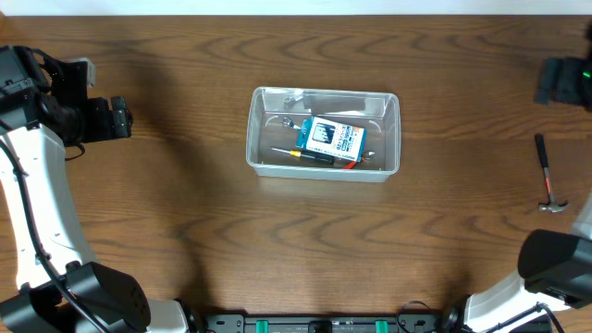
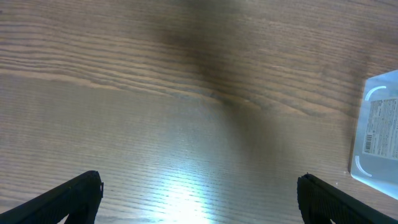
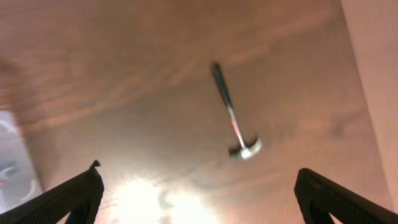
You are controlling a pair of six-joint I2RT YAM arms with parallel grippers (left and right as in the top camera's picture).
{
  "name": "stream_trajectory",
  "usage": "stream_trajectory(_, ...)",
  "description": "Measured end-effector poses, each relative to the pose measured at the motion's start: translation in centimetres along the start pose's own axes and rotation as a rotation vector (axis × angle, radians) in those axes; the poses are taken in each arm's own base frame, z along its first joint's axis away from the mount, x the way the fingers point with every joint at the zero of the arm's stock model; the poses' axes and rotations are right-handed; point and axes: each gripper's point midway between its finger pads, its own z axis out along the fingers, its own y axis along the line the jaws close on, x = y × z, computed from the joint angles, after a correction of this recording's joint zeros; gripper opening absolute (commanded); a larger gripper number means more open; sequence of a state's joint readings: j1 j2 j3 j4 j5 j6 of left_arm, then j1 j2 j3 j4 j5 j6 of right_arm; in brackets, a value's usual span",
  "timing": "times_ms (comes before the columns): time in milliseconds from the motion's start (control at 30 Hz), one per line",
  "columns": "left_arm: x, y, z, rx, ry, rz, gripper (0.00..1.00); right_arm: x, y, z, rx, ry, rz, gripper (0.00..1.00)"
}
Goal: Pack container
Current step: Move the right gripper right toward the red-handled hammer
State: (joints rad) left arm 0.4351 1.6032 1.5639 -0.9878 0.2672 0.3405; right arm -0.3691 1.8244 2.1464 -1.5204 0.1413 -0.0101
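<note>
The clear plastic container (image 1: pixel 323 133) sits at the table's middle. Inside it lie a small blue-and-white box (image 1: pixel 332 139) and a screwdriver (image 1: pixel 310 155). A corner of the container shows at the right edge of the left wrist view (image 2: pixel 377 134) and at the left edge of the right wrist view (image 3: pixel 13 163). A small hammer with a black handle (image 1: pixel 548 175) lies on the table at the far right, also in the right wrist view (image 3: pixel 232 117). My left gripper (image 2: pixel 199 196) is open and empty at the far left, above bare wood. My right gripper (image 3: pixel 198 191) is open and empty, near the hammer.
The dark wood table (image 1: pixel 185 231) carries only the container and the hammer. The table's right edge shows in the right wrist view (image 3: pixel 373 81), close beyond the hammer. The arm bases stand at the front edge, either side of the middle.
</note>
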Motion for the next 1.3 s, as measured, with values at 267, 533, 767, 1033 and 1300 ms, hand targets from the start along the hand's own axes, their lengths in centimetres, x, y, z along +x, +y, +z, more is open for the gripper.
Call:
stream_trajectory(267, 0.0, 0.0, 0.0, 0.0, 0.0, 0.0, 0.98, 4.9, -1.3, -0.8, -0.041, 0.168, 0.065, 0.99)
stream_trajectory(533, 0.0, 0.0, 0.0, -0.001, -0.001, 0.0, 0.98, 10.6, -0.6, -2.7, -0.068, 0.111, 0.075, 0.99)
stream_trajectory(767, 0.0, 0.0, 0.0, 0.0, -0.001, 0.0, 0.98, 12.5, -2.3, 1.5, -0.031, -0.053, 0.096, 0.99)
stream_trajectory(1033, -0.1, 0.0, 0.0, -0.001, -0.003, 0.001, 0.98, 11.9, -4.1, 9.4, -0.01, 0.004, -0.076, 0.99)
stream_trajectory(1300, -0.1, 0.0, 0.0, -0.001, -0.003, 0.001, 0.98, 12.8, -4.2, 16.5, -0.058, 0.184, -0.148, 0.99)
